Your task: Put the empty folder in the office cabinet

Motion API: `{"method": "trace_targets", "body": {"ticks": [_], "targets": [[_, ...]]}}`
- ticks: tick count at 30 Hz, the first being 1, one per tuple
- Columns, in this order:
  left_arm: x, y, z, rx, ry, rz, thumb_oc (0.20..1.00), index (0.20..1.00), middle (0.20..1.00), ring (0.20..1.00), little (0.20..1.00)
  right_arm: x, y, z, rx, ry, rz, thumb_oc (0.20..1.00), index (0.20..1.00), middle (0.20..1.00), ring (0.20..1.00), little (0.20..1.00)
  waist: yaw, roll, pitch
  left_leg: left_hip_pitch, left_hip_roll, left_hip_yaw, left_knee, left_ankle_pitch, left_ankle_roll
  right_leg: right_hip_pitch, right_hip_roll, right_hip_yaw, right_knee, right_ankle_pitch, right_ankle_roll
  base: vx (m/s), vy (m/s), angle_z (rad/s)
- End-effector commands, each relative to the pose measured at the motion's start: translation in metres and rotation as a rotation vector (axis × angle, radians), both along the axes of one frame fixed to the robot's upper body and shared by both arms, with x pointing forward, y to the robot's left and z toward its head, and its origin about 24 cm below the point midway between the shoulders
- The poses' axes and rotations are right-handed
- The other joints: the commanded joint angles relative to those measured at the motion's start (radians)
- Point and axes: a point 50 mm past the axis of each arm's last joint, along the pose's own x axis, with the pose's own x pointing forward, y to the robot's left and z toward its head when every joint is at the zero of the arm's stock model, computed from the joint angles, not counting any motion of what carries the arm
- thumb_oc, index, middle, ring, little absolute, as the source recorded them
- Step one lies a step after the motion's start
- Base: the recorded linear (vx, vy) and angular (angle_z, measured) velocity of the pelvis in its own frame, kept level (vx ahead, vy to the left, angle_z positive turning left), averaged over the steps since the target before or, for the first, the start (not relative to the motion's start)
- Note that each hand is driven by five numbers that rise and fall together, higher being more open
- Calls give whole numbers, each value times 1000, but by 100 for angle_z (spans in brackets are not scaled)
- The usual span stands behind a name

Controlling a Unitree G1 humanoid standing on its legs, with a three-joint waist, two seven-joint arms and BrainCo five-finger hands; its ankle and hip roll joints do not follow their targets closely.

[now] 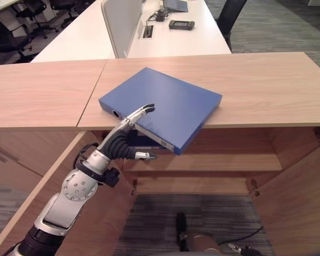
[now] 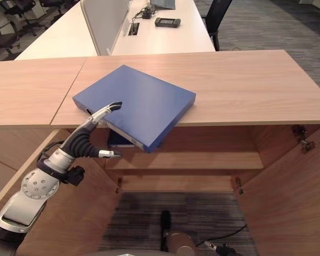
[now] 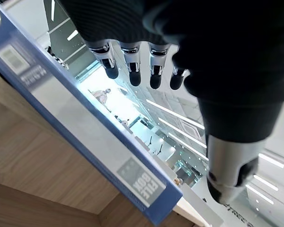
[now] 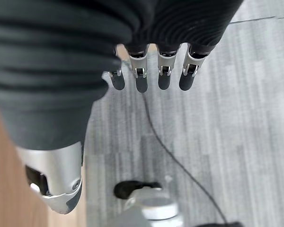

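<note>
The blue folder (image 1: pixel 162 105) lies flat on the wooden cabinet top (image 1: pixel 266 85), skewed, with one corner jutting out past the front edge above the open cabinet's shelf (image 1: pixel 213 162). The left hand (image 1: pixel 129 133) is at that overhanging end — fingers (image 1: pixel 144 111) straight and spread over the top cover, thumb (image 1: pixel 145 156) held apart below the spine edge, but the folder is still outside the gap between them and is not yet pinched. Its long axis runs diagonally past this hand from the far left towards the near right. The right hand (image 4: pixel 61 80) hangs relaxed over grey carpet (image 4: pixel 217 132), well apart. Whether the fingertips actually touch the cover cannot be told, and the cabinet's lower interior is partly hidden by the shelf.
</note>
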Motion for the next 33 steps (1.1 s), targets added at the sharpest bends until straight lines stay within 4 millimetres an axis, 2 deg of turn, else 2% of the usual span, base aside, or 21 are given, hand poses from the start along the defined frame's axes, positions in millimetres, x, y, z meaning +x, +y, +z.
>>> {"method": "trace_targets", "body": {"ticks": [1, 8, 17, 18, 28, 33], "targets": [[2, -5, 15, 54, -131, -24, 1000, 1000, 1000, 1000, 1000, 12, 10, -1, 8, -23, 44, 1000, 1000, 1000, 1000, 1000, -5, -30, -12, 87, -67, 23, 7, -65, 27, 52, -49, 53, -92, 72, 124, 24, 2, -5], [12, -20, 20, 284, -310, -32, 1000, 1000, 1000, 1000, 1000, 6, 11, -2, -8, -2, 52, 1000, 1000, 1000, 1000, 1000, -20, -31, -21, 98, -74, 31, 7, -73, 31, 53, -45, 62, -92, 79, 128, 17, 4, -6], [31, -37, 20, 492, -452, -51, 1000, 1000, 1000, 1000, 1000, 2, 6, -2, -38, 16, 44, 1000, 1000, 1000, 1000, 1000, -40, -22, -31, 106, -82, 39, 7, -80, 33, 52, -41, 74, -91, 80, 131, 20, 9, -5], [35, -39, 17, 562, -478, -56, 1000, 1000, 1000, 1000, 1000, 0, 3, -1, -47, 22, 37, 1000, 1000, 1000, 1000, 1000, -46, -19, -33, 109, -83, 42, 7, -82, 35, 51, -39, 76, -91, 82, 132, 34, 10, -6], [38, -25, 10, 685, -508, -11, 1000, 1000, 1000, 1000, 1000, -6, 0, -1, -56, 37, 16, 1000, 1000, 1000, 1000, 1000, -47, -15, -38, 116, -87, 50, 7, -88, 36, 50, -35, 82, -93, 85, 135, 5, 3, -2], [49, -13, 3, 738, -516, 79, 1000, 1000, 1000, 1000, 1000, -7, 0, -1, -53, 42, 7, 1000, 1000, 1000, 1000, 1000, -47, -17, -40, 120, -89, 53, 7, -90, 37, 53, -31, 85, -93, 84, 134, 0, 0, 0]]}}
